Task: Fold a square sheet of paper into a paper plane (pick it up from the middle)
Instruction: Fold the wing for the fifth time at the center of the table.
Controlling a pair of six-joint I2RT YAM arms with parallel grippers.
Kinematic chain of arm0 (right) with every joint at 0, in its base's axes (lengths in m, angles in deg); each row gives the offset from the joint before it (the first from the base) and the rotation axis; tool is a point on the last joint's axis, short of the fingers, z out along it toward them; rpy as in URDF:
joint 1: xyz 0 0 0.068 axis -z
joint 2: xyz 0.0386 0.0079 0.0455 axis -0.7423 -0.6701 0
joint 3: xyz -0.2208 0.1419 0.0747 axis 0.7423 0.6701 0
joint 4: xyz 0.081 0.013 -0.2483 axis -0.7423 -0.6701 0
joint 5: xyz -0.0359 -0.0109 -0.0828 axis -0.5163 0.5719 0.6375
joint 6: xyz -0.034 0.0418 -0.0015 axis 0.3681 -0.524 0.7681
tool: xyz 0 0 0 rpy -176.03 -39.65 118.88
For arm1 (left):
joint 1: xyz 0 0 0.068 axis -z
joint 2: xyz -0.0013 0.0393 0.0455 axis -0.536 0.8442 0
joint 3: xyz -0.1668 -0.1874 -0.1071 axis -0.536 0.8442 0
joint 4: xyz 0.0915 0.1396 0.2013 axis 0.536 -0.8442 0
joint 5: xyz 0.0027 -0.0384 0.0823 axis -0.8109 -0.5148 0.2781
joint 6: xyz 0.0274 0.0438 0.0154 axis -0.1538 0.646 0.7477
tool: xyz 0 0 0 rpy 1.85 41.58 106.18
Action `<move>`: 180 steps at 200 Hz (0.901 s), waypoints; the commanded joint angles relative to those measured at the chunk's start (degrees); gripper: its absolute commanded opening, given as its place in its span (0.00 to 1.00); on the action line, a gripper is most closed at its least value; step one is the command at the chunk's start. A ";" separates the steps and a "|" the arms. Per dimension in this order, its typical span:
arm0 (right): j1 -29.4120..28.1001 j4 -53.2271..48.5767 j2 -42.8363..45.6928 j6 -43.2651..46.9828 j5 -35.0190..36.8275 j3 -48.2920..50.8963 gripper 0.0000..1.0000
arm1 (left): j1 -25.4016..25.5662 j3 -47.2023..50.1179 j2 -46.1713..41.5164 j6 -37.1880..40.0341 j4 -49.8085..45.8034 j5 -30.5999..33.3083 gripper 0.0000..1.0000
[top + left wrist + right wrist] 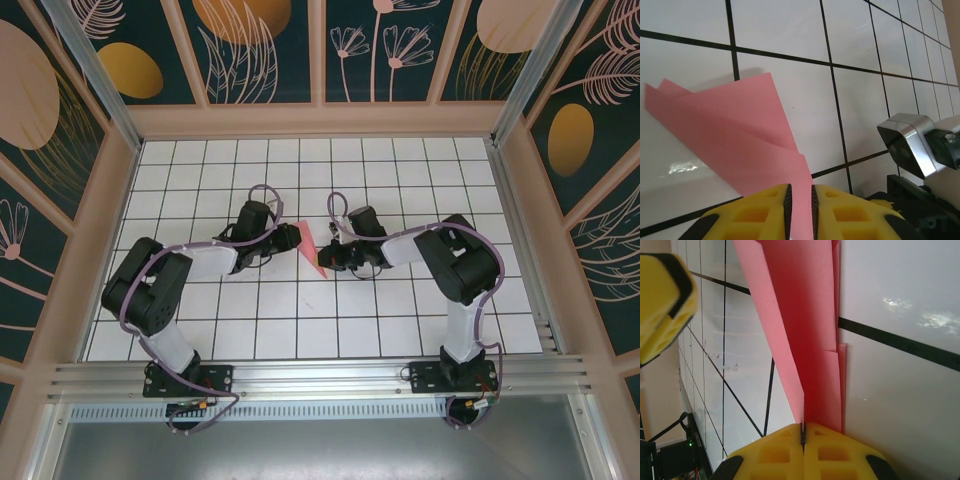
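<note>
The folded pink paper (308, 245) is resting on the tiled table (400, 170) at its middle, between the two arms. The left gripper (800, 200) is beside it on the left, its black pads (787, 202) slightly apart. The right gripper (802, 432), just right and nearer, is clenched, pinching the paper's folded edge in its seam.
</note>
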 commanded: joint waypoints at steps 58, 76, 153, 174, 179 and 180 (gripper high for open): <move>1.76 -9.03 -1.63 -0.32 4.83 4.09 0.00 | 0.05 -2.00 6.54 -0.91 1.82 -0.62 0.13; 1.74 -9.13 -1.13 0.01 4.74 4.11 0.00 | 0.05 -2.93 7.30 -0.97 1.45 -0.25 0.14; 1.76 -13.12 1.96 4.16 1.77 0.92 0.10 | 0.12 -8.50 10.14 -0.74 -7.60 2.93 0.19; 1.72 -13.57 2.14 4.34 1.65 0.59 0.11 | 0.21 -10.83 11.55 0.42 -11.72 4.79 0.19; 1.73 -13.58 2.23 4.28 1.66 0.56 0.11 | 0.22 -11.34 11.94 0.68 -12.60 5.42 0.19; 1.75 -13.55 2.23 4.27 1.62 0.56 0.11 | 0.22 -11.42 11.98 0.74 -12.78 5.53 0.19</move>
